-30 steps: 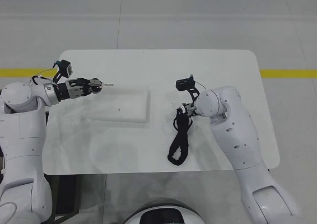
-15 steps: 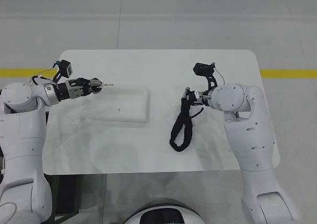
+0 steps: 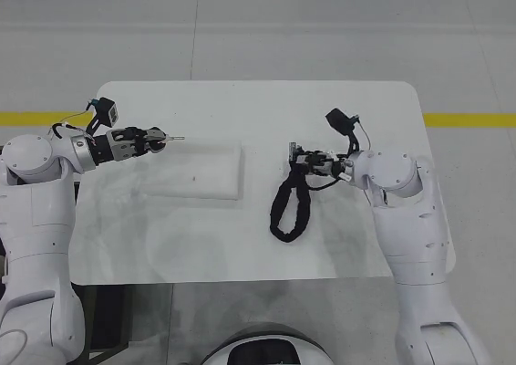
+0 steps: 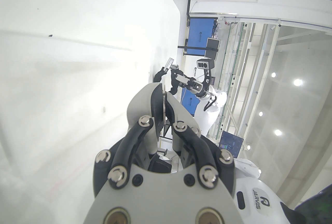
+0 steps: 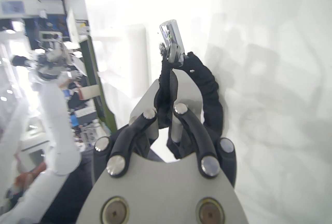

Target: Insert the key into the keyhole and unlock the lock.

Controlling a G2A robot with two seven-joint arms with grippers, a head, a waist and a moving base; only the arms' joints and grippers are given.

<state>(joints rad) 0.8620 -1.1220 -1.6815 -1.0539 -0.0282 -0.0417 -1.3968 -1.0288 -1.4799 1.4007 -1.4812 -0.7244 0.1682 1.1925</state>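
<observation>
My left gripper (image 3: 158,140) hovers over the table's left side, shut on a small metal key (image 3: 173,139) whose tip points toward the other arm. The key's thin blade (image 4: 164,103) shows edge-on between the fingers. My right gripper (image 3: 309,163), right of the table's centre, is shut on the lock (image 5: 172,34), a chrome cylinder on a black fabric-covered cable loop (image 3: 285,212). The fingers pinch the cable just behind the cylinder, which points toward the back of the table. The loop's lower end hangs down to the table.
A white foam block (image 3: 199,171) lies on the white table (image 3: 240,100) between the two arms. The table's near edge (image 3: 258,278) and rounded corners bound the space. A yellow floor line (image 3: 477,119) runs behind.
The right arm has swung outward and turned its wrist, lifting the lock and pointing its cylinder toward the back of the table; the cable loop shifted slightly left. The left arm stayed still.
</observation>
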